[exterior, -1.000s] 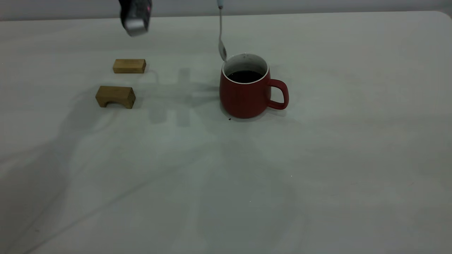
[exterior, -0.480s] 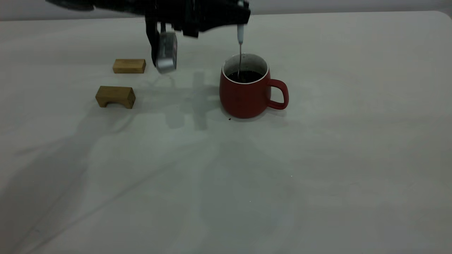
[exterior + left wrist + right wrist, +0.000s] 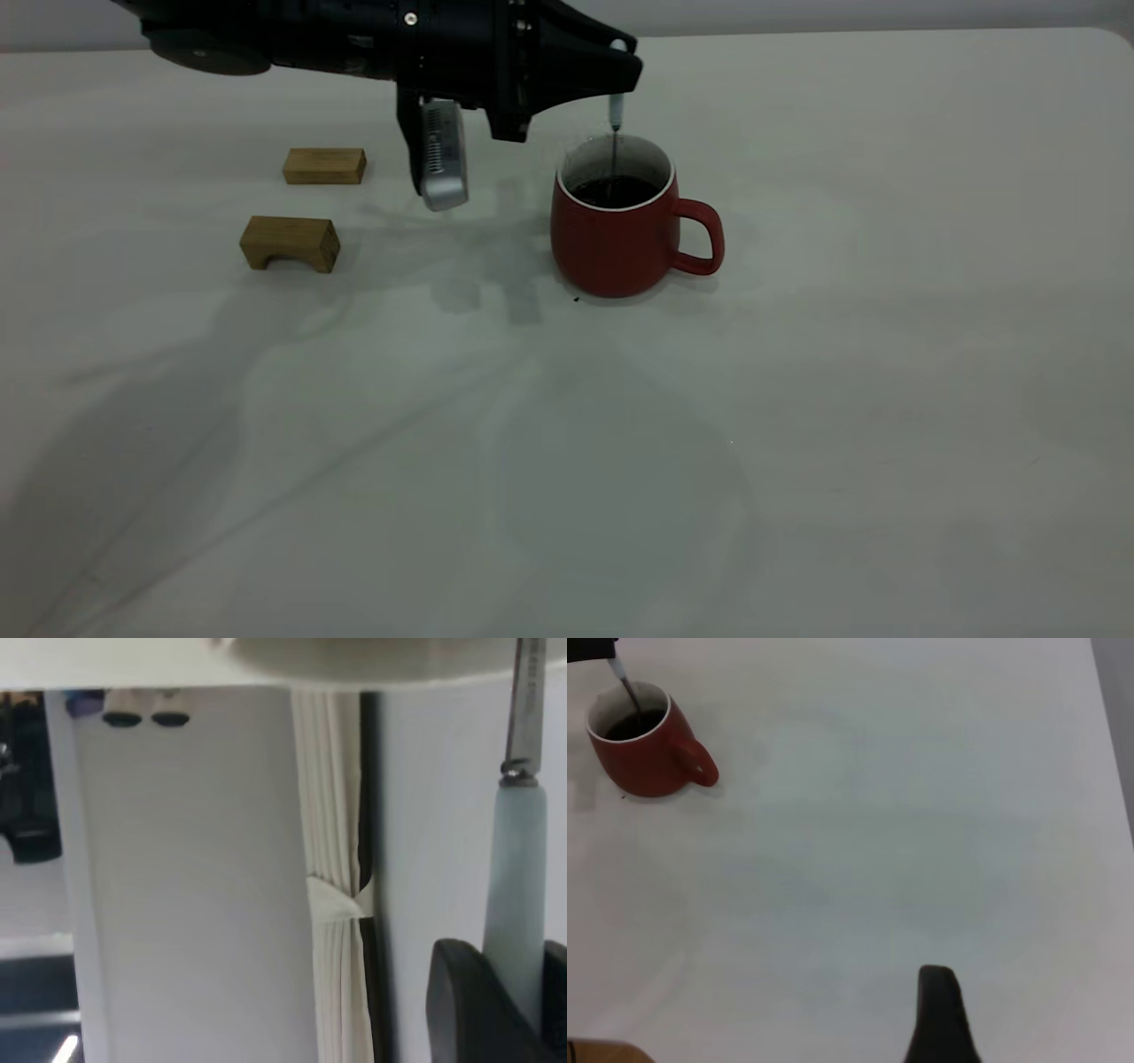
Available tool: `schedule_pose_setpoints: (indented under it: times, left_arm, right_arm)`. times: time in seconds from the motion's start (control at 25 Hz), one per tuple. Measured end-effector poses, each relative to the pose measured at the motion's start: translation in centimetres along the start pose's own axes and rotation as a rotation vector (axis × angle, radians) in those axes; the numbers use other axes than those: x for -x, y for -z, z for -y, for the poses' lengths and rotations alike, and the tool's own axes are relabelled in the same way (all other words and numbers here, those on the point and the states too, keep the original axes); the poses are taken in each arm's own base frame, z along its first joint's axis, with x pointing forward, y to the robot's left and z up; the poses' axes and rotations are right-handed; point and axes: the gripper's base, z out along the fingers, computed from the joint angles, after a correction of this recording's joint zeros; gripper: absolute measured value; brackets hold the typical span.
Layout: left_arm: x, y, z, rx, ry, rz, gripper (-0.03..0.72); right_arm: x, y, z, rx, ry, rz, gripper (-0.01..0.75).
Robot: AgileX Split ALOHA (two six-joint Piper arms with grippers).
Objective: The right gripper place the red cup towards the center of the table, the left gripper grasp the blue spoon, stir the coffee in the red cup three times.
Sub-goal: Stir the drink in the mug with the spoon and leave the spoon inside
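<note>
Seen from the exterior view, the left gripper [image 3: 617, 75] reached in level from the left, above the table [image 3: 797, 399], its pointed black fingers clamped on the top of the blue spoon [image 3: 614, 142]. That spoon hung upright, its grey neck going down into the red cup [image 3: 616, 221] and its bowl sunk in the coffee [image 3: 616, 190]. The cup stood near the middle of the table, handle pointing right. To its left, well apart, lay two tan wooden blocks [image 3: 324, 166], one behind the other, the nearer block [image 3: 290, 242] having an arched underside. A silver-grey block part [image 3: 442, 164] hung under the arm.

From the left wrist view, the spoon's pale blue handle [image 3: 516, 904] sat pinched between the dark fingers [image 3: 465, 1005], with the metal neck running on toward the cup's white rim [image 3: 372, 657].

From the right wrist view, the right gripper [image 3: 939, 1014] showed only one dark fingertip, so whether it was wide or narrow could not be told. It hovered over bare table, well apart from the cup [image 3: 642, 749] with the spoon [image 3: 627, 691] standing in it.
</note>
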Motion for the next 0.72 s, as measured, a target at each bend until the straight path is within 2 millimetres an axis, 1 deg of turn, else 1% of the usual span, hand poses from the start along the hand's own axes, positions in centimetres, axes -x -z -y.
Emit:
schedule_pose_setpoints:
  times: [0.2, 0.4, 0.52, 0.64, 0.72]
  left_arm:
    - [0.0, -0.3, -0.7, 0.067, 0.081, 0.015, 0.173]
    - [0.4, -0.2, -0.9, 0.089, 0.096, 0.061, 0.173]
    - [0.5, 0.0, -0.6, 0.063, 0.043, 0.066, 0.173]
    - [0.5, 0.1, 0.0, 0.014, -0.061, 0.057, 0.173]
    - [0.3, 0.0, 0.1, -0.007, -0.082, 0.037, 0.173]
  right_arm:
    - [0.0, 0.0, 0.0, 0.000, 0.000, 0.000, 0.591]
    - [0.0, 0.0, 0.0, 0.000, 0.000, 0.000, 0.591]
    - [0.0, 0.0, 0.0, 0.000, 0.000, 0.000, 0.591]
    - [0.0, 0.0, 0.0, 0.000, 0.000, 0.000, 0.591]
    - [0.0, 0.0, 0.0, 0.000, 0.000, 0.000, 0.591]
